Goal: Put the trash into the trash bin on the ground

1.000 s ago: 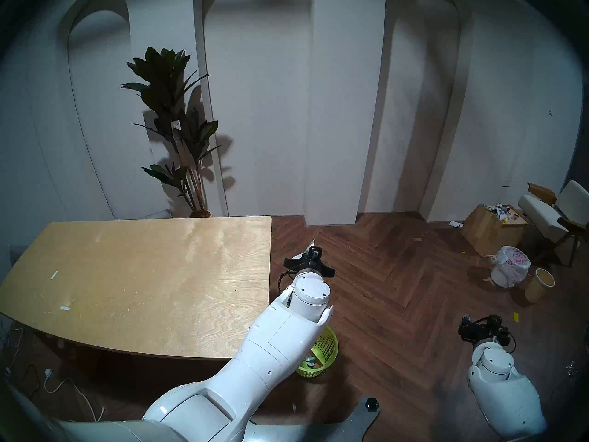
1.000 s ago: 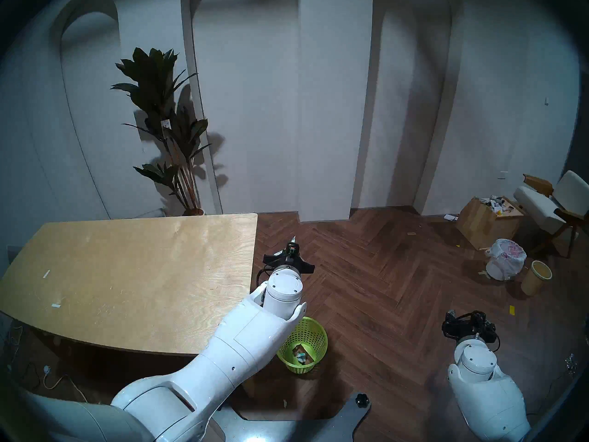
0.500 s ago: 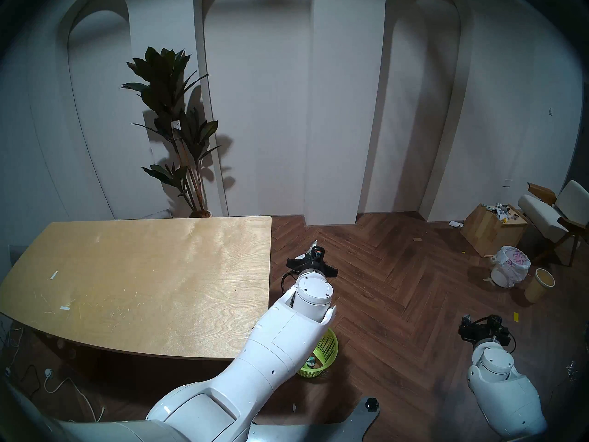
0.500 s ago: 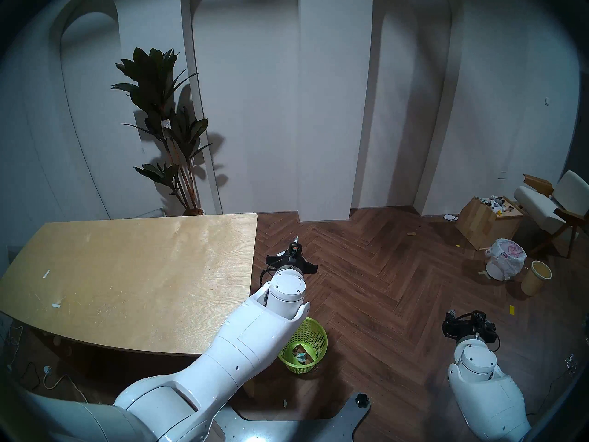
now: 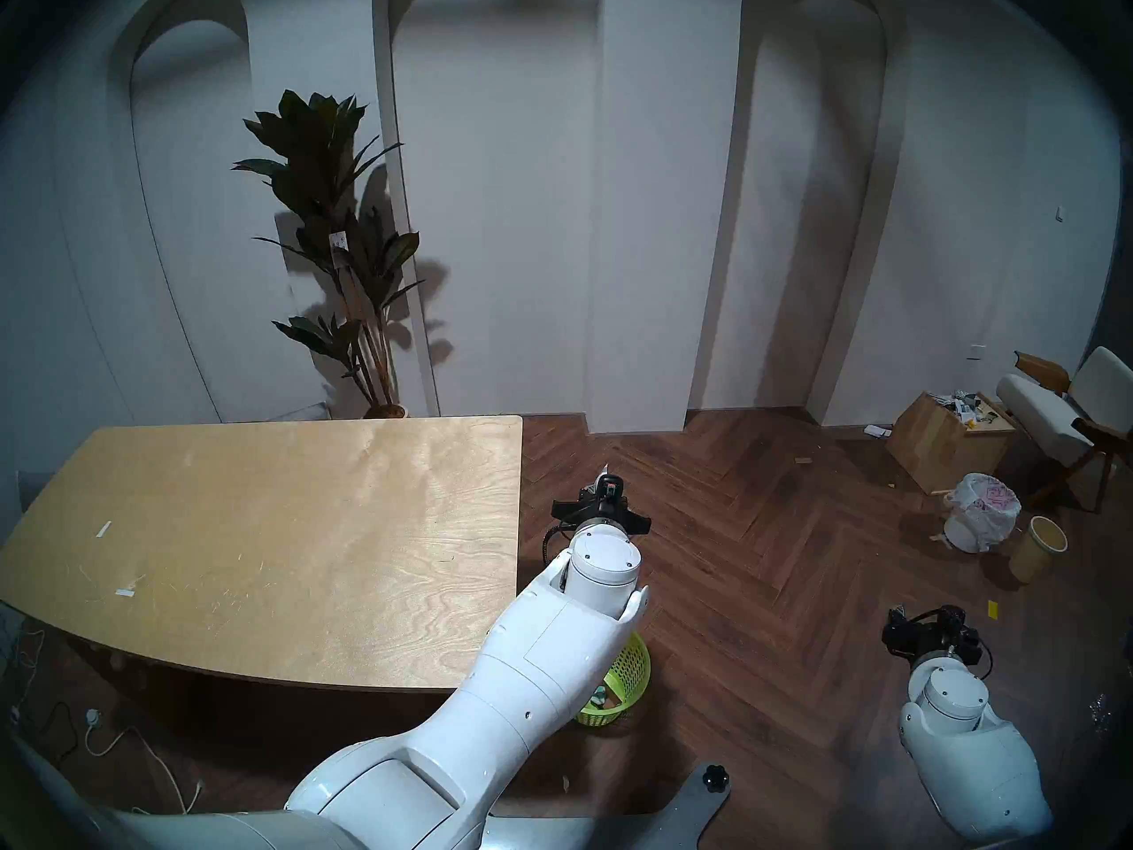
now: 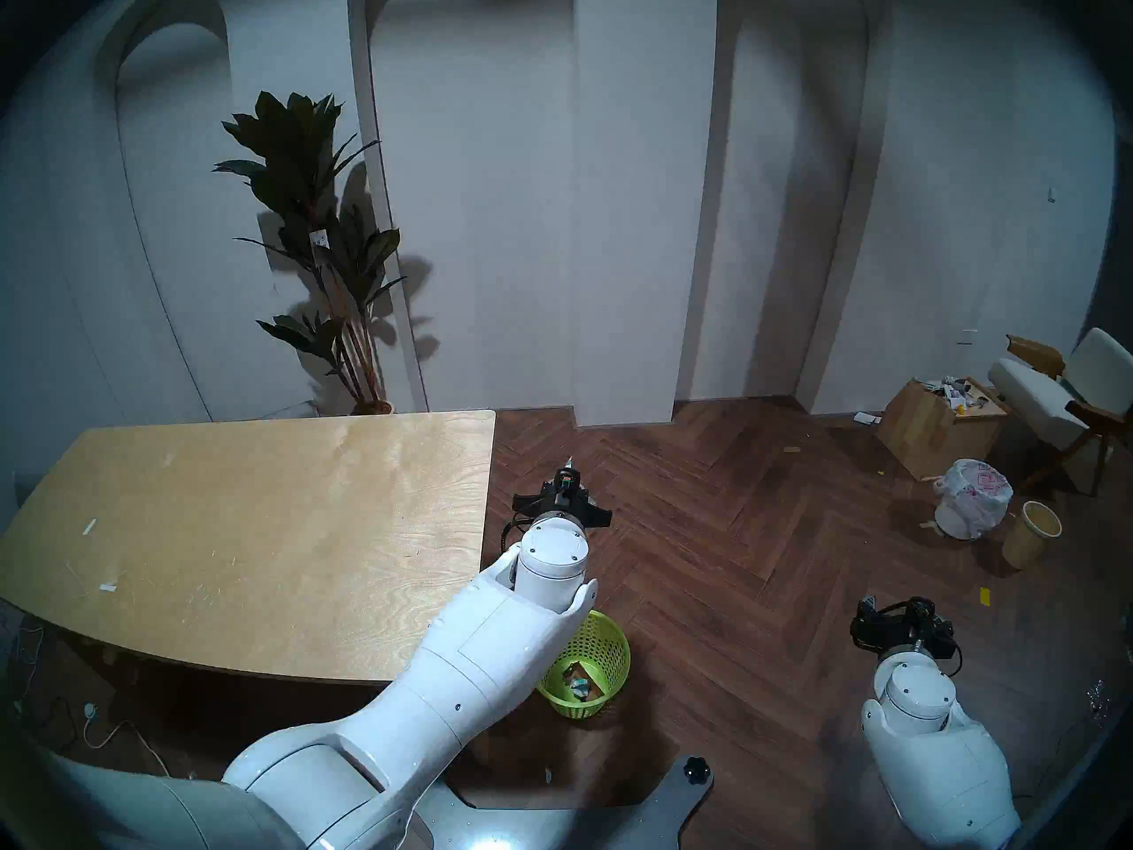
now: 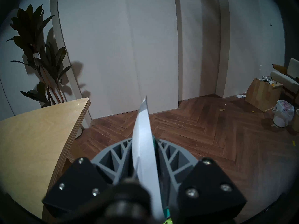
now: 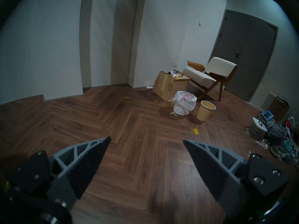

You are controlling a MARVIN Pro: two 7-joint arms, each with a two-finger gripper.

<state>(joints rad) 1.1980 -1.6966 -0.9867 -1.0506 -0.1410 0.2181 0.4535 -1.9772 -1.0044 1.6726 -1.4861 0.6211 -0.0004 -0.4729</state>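
Observation:
A white carton with teal print (image 7: 144, 146) stands edge-on between the fingers of my left gripper (image 7: 142, 139), which is shut on it. In the head view the left gripper (image 5: 604, 487) hangs over the floor just right of the table's corner. Only the carton's white tip (image 5: 604, 467) shows above it there. The lime-green trash bin (image 6: 604, 646) stands on the floor below, nearer to me, half hidden by my left forearm. Some trash (image 6: 579, 683) lies inside it. My right gripper (image 8: 147, 139) is open and empty over bare floor at the right.
The wooden table (image 5: 276, 523) fills the left side, with a potted plant (image 5: 343, 247) behind it. At the far right stand a white bag-lined bin (image 5: 981, 517), a tan bin (image 5: 1039, 545), a wooden box (image 5: 944, 444) and a chair (image 5: 1054, 413). Clutter (image 8: 275, 134) lies on the floor.
My left arm has shifted slightly to the right. Less of the white carton shows above the left gripper in the head view. The right arm has not moved.

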